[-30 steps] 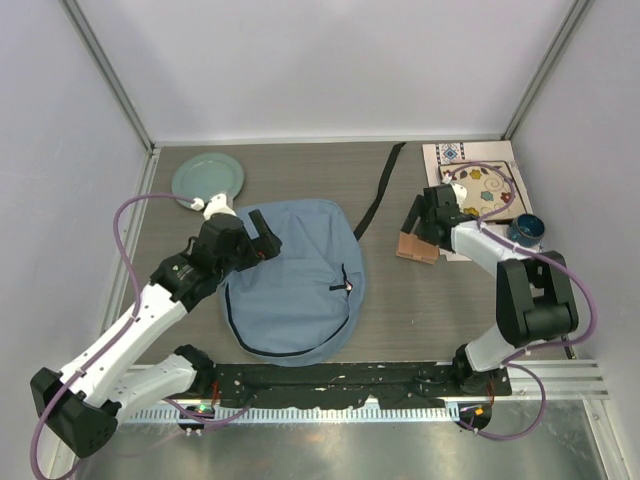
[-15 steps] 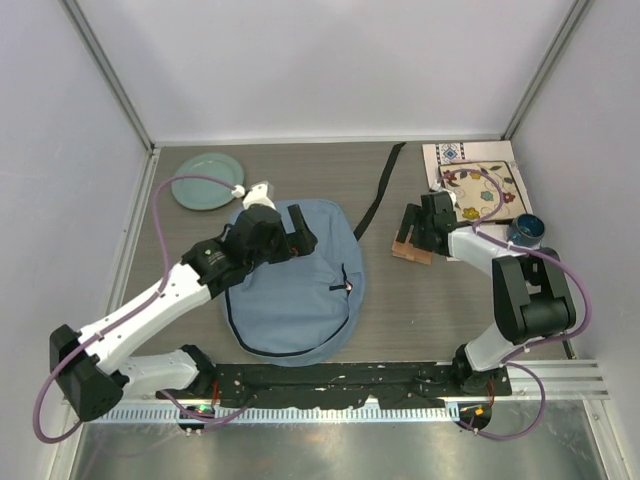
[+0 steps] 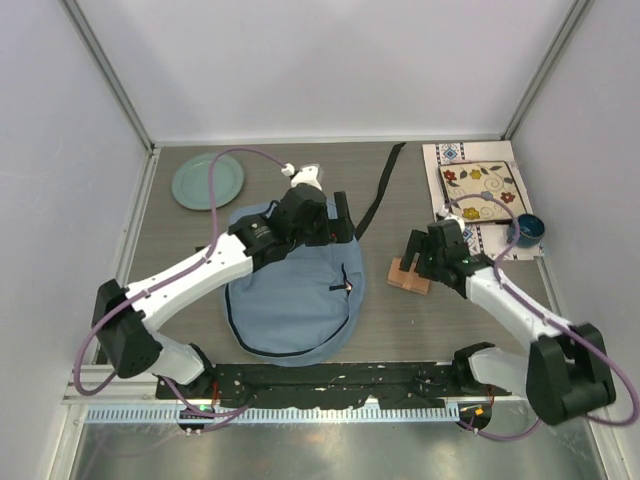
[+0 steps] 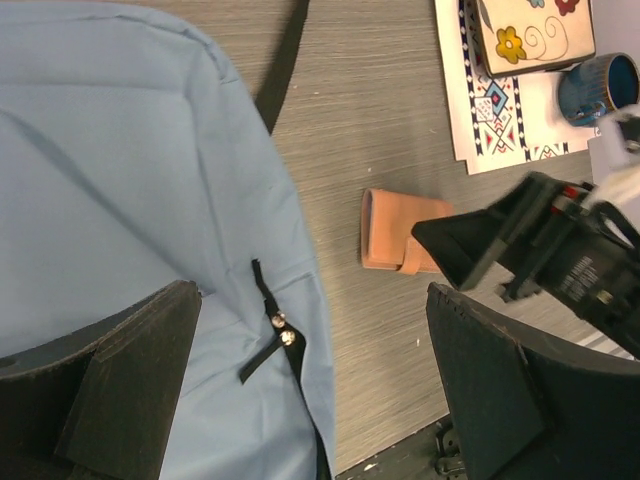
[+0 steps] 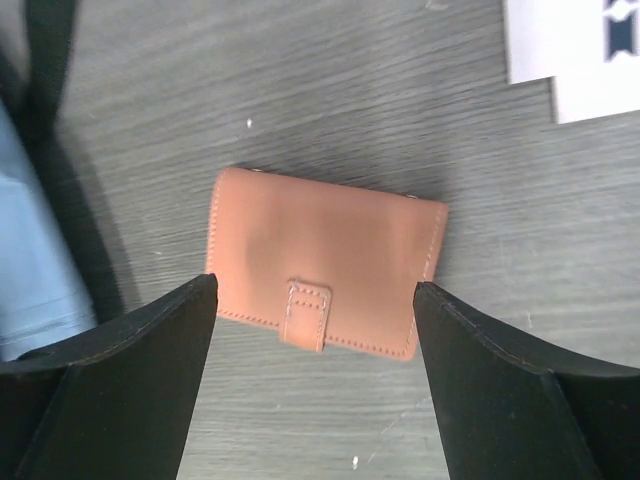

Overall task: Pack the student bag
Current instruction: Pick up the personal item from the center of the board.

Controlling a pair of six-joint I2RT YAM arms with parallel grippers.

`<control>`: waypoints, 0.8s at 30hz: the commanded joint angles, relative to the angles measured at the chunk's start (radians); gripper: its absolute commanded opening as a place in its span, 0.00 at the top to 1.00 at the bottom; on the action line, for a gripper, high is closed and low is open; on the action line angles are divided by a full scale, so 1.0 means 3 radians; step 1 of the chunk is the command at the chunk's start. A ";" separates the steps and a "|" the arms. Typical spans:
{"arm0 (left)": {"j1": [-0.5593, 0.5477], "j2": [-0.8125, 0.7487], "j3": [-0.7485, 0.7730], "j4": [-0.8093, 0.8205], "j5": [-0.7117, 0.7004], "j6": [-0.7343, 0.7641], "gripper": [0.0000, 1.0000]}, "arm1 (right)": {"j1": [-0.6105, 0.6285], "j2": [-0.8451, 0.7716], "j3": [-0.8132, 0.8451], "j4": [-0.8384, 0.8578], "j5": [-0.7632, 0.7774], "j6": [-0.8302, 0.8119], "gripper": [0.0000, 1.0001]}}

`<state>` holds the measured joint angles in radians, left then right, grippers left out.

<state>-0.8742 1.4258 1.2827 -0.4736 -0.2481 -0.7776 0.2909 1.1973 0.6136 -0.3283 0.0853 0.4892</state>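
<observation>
Left claw point(image 4: 310, 390) wide open over student bag point(image 3: 290, 290); right claw point(image 5: 315, 385) open astride tan wallet point(image 5: 325, 262), not gripping.

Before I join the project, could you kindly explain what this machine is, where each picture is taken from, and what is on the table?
These are two robot arms bolted at the near edge of a grey table. One picture looks down from above; the other two come from a camera on each wrist.

The left gripper hangs open over the student bag, a flat blue backpack. The right gripper is open above a brown leather wallet, which lies on the table and is not held.

Also there: a green plate far left, and a patterned placemat far right with a floral box and a blue cup.
</observation>
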 commanded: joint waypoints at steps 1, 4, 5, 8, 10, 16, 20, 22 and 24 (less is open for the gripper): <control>-0.0092 0.0202 0.0295 0.0183 0.0101 0.0112 0.00 | -0.0013 -0.0697 -0.0030 -0.0189 0.0380 0.0576 0.15; -0.0169 0.0442 0.0449 0.0229 0.0193 0.0117 0.00 | -0.0064 -0.0963 -0.0163 -0.0235 0.0574 0.0848 0.13; -0.0180 0.0589 0.0520 0.0264 0.0264 0.0117 0.01 | -0.0095 -0.0999 -0.0235 -0.0235 0.0560 0.1011 0.13; -0.0195 0.0896 0.0622 0.0326 0.0591 0.0112 0.00 | -0.0243 -0.1010 -0.0332 -0.0261 0.0427 0.1201 0.13; -0.0210 0.1045 0.0669 0.0316 0.0755 0.0092 0.01 | -0.0386 -0.0974 -0.0378 -0.0256 0.0228 0.1263 0.12; -0.0231 0.1536 0.0837 0.0351 0.0984 0.0061 0.01 | -0.0754 -0.0897 -0.0532 -0.0164 -0.0176 0.1228 0.13; -0.0261 0.1858 0.1072 0.0362 0.1144 0.0061 0.00 | -0.1040 -0.0826 -0.0659 -0.0046 -0.0498 0.1207 0.13; -0.0282 0.2001 0.1154 0.0357 0.1195 0.0046 0.01 | -0.1097 -0.0795 -0.0695 0.0040 -0.0662 0.1197 0.13; -0.0292 0.2068 0.1165 0.0387 0.1221 0.0010 0.01 | -0.1158 -0.0729 -0.0726 0.0076 -0.0734 0.1182 0.16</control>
<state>-0.9470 2.0178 1.5723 -0.4057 0.0528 -0.7597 -0.0238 0.9554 0.4129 -0.3691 -0.0299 0.8413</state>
